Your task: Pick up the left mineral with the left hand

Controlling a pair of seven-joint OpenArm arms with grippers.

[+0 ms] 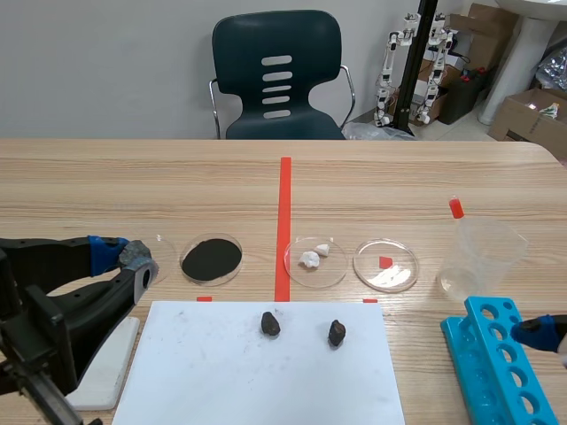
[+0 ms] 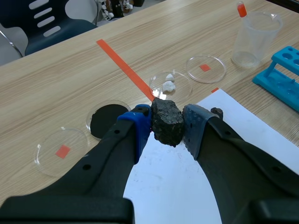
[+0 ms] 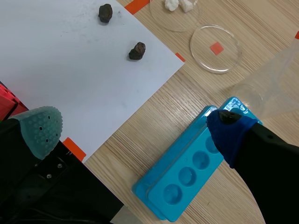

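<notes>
In the left wrist view my left gripper (image 2: 167,127) is shut on a rough dark mineral (image 2: 166,115), held up above the near left part of the white sheet (image 2: 177,182). In the scene view the same gripper (image 1: 124,255) hangs over the table's left side, and the mineral is visible there. Two smaller dark minerals (image 1: 270,323) (image 1: 337,333) lie on the white sheet (image 1: 221,372). My right gripper (image 3: 135,133) is open above the blue rack (image 3: 187,177), with nothing between its fingers.
A row of petri dishes stands behind the sheet: one with black powder (image 1: 211,258), one with white pieces (image 1: 315,261), two empty (image 1: 385,265). A clear plastic beaker (image 1: 478,257) and the blue tube rack (image 1: 496,363) are on the right. A white block (image 1: 111,372) lies left of the sheet.
</notes>
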